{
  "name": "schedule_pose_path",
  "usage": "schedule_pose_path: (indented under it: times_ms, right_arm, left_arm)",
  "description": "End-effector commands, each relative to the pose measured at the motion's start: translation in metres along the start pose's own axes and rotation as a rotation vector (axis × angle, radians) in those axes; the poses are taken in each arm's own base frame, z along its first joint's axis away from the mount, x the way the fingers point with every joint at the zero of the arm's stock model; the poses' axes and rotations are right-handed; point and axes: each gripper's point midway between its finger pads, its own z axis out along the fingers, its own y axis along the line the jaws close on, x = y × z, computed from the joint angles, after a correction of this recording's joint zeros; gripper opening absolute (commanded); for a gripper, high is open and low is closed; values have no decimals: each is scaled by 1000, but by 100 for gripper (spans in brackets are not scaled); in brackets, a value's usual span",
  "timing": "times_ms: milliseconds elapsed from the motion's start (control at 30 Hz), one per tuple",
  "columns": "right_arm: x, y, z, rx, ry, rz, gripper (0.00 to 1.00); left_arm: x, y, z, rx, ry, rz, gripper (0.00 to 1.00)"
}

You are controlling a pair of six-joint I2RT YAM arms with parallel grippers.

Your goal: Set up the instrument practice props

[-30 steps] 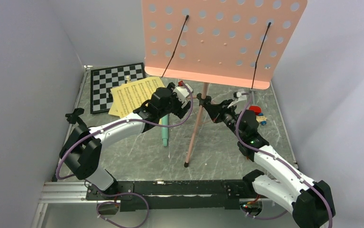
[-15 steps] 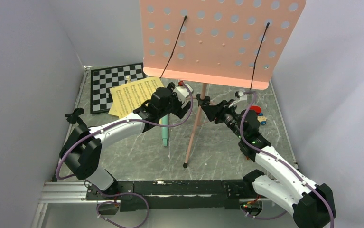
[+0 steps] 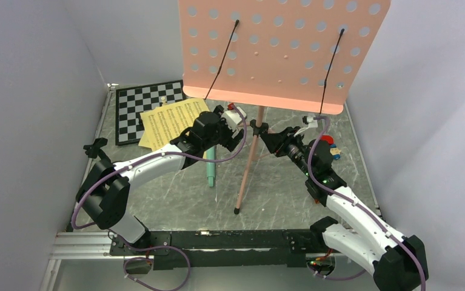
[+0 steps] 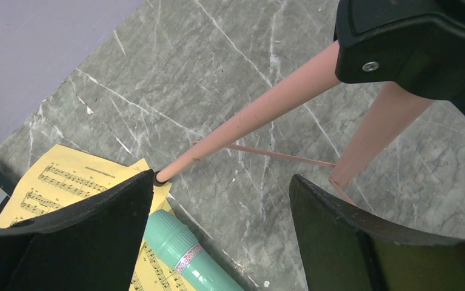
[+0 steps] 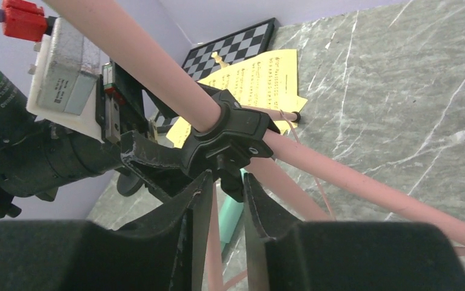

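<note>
– Well, was there any writing to read?
– Only printed staves of notes on the yellow pages (image 3: 169, 118); no title was legible. The mint-green tube (image 4: 184, 248) had a patterned band near its end, too small to read.
– And the fingers?
– The left gripper (image 4: 220, 182) was spread wide, its fingers (image 4: 84, 230) holding nothing. It hung above the table (image 3: 175, 194), over the tube and a corner of the pages, just beside the stand's legs.
– The right one?
– The right gripper (image 5: 227, 176) was almost closed. Its fingers (image 5: 260, 212) pinched the small knob under the black collar (image 5: 233, 136), where the legs meet the pole.
– Where did the stand sit?
– The pink music stand (image 3: 284, 54) stood upright mid-table between the two arms. One black-tipped foot touched the edge of the pages.
– Counts?
– One music stand, with two black cords (image 3: 222, 57) across its perforated plate. At least two overlapping pages lay flat at the back left, partly over one chessboard (image 3: 139, 106). One tube lay on the table, its end over the pages. One small black stand (image 3: 94, 147) was at the left edge. A few toy blocks (image 3: 330, 145) sat beside the right arm, their number unclear.
</note>
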Motion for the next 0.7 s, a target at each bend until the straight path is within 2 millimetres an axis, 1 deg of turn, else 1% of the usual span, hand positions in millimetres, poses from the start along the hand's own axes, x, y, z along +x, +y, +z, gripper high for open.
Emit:
schedule_pose_path:
  times_ms: [0,100,167,200,267,300,467,600,667]
  right_arm:
    - [-20,12,4,-38,-57,22,25]
    - [-20,12,3,-29,-65,68,12]
    - [-21,11,3,-11,-70,142,2]
    - [-21,12,2,-11,-76,193,0]
    - [-19,12,2,-2,-84,324,0]
    - [-20,14,1,-6,-92,418,0]
    - [-24,21,-4,-44,-126,770,0]
    - [-31,24,-8,-49,-137,971,0]
    - [-29,23,-10,-43,-126,1094,0]
  left_arm:
    - [-28,2,-1,6,-68,5,86]
    - [-27,2,0,6,-67,5,86]
    - [-28,2,1,7,-67,6,86]
    - [-28,1,1,9,-67,7,86]
    - [-29,1,2,12,-69,7,86]
    - [-30,1,2,13,-69,5,86]
    - [-31,0,3,16,-71,5,86]
    - [-31,0,3,20,-72,3,86]
    - [-32,-1,3,24,-73,2,86]
